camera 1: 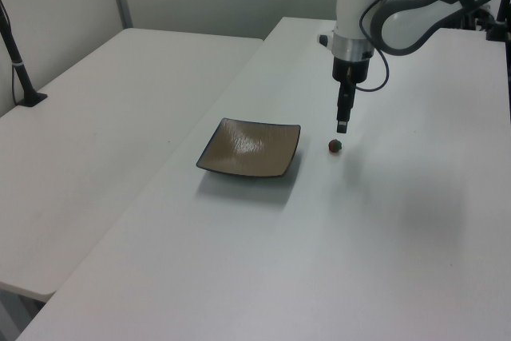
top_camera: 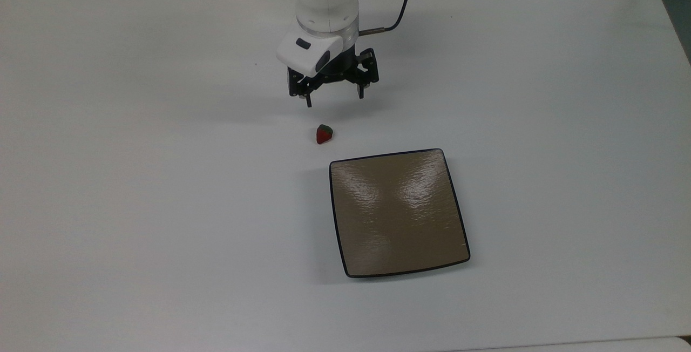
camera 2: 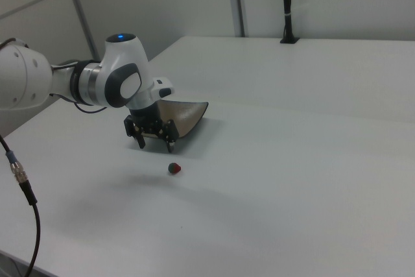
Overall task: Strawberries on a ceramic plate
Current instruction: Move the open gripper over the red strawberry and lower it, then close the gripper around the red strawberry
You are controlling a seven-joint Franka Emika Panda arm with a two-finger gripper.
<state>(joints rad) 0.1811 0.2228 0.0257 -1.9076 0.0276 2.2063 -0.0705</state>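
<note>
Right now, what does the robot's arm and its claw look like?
The arm is made of fat, rounded white pieces with dark grey bands at the joints and a small blue light on top. A thin black cable runs along it. At the end sits a white block, and under it the black gripper with two thin fingers.

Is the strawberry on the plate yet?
No, the strawberry lies on the white table, just off the plate corner.
</note>
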